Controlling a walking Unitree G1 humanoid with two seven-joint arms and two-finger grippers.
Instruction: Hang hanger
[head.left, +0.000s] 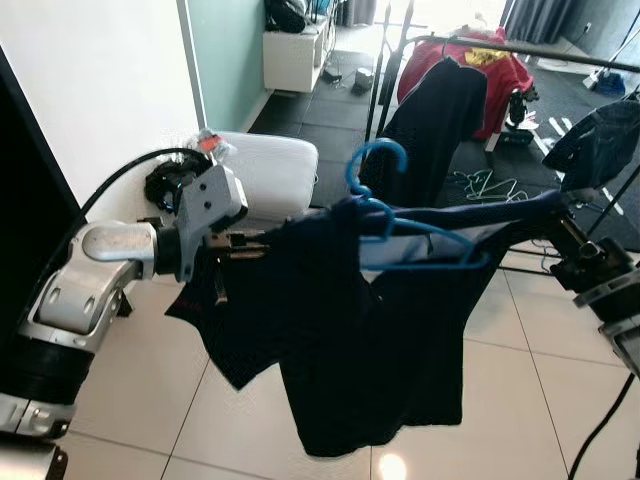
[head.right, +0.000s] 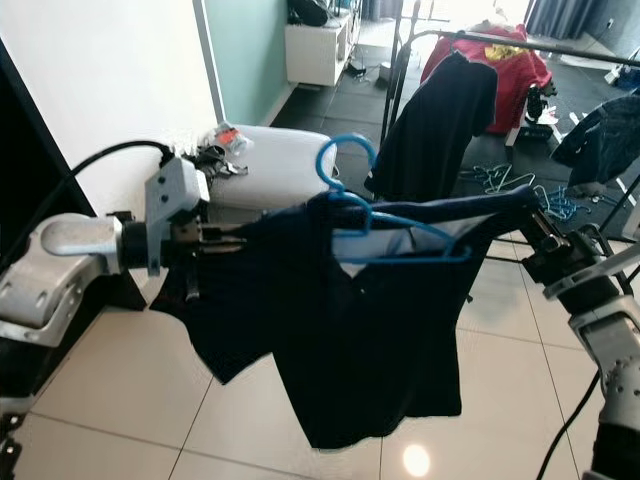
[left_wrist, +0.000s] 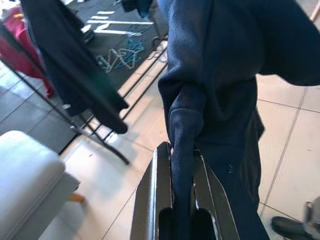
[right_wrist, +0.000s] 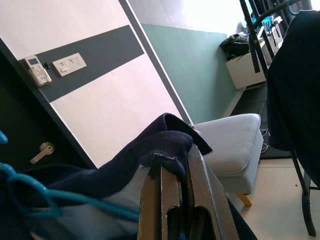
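White tiled floor (head.left: 130, 400) gives way to dark matting beyond, where a black clothes rail (head.left: 560, 50) carries a dark garment, with a red one behind it; a pale cushioned stool (head.left: 265, 170) stands against the wall. Task item: a blue hanger (head.left: 385, 215) threaded into a navy shirt (head.left: 340, 340), held in mid-air between both arms, well short of the rail. Left gripper (left_wrist: 182, 200) is clamped on one shoulder of the shirt; right gripper (right_wrist: 182, 195) is clamped on the opposite shoulder. Assessment: cloth is soft, light and likely to sag or slide; the thin, stiff hanger offers the firmer hold, near its hook. No containers observed.
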